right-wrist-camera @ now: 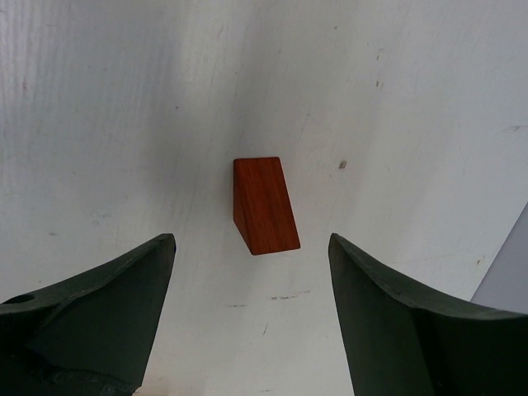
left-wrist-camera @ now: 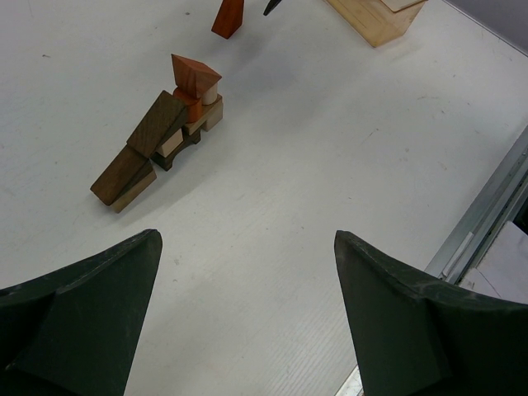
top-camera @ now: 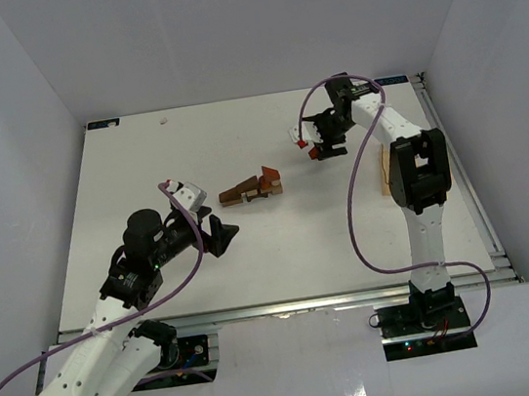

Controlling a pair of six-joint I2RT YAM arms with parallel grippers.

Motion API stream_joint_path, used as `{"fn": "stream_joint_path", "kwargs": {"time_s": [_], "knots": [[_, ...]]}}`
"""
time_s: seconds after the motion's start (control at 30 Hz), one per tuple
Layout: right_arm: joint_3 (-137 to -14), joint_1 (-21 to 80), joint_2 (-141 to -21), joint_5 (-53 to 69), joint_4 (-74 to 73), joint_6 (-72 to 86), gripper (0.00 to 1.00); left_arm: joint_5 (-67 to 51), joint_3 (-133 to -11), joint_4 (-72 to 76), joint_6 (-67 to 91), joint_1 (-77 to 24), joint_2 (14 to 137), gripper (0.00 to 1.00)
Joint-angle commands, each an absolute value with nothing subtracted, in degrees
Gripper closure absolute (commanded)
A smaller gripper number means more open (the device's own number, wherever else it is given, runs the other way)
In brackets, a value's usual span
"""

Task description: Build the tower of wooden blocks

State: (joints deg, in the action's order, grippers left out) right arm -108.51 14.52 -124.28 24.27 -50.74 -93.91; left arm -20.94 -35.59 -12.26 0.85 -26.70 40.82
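The wood block tower is a low cluster in mid-table: dark brown blocks lean on its left side, tan pieces sit under them, and a reddish wedge lies on top. My left gripper hovers open to the left of the cluster with nothing between its fingers. My right gripper is open over a single reddish-brown wedge block. That block lies on the table right of the cluster, and neither finger touches it.
A larger pale wooden slab stands near the right arm. A metal rail runs along the table's right edge. The right arm's purple cable loops over the table.
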Motion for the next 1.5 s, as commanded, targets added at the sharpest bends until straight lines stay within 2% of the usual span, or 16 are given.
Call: {"fn": "stream_joint_path", "kwargs": {"time_s": [0.0,0.4,0.63,0.93,1.23,1.47], "knots": [[-113.7,14.5,-127.3,21.8,-52.0,-97.6,0.19,-20.6,-35.3,-12.5,0.5,-26.4,40.6,0.04],[-118.1,14.2,-132.7,20.7,-51.5,-95.4,0.22,-20.9,-35.3,-12.5,0.4,-26.1,40.8,0.04],[-119.1,13.7,-134.3,20.9,-51.5,-94.3,0.29,-20.9,-35.3,-12.6,0.4,-25.9,41.0,0.04],[-119.1,13.7,-134.6,21.0,-51.8,-93.6,0.45,-20.9,-35.2,-12.6,0.4,-25.8,41.2,0.04],[-119.2,13.5,-133.9,22.1,-53.4,-92.8,0.69,-21.1,-35.3,-12.4,0.4,-25.8,41.0,0.04],[-112.9,13.4,-125.2,28.3,-54.2,-87.2,0.79,-24.7,-34.6,-10.8,-1.7,-25.8,40.1,0.03]]}}
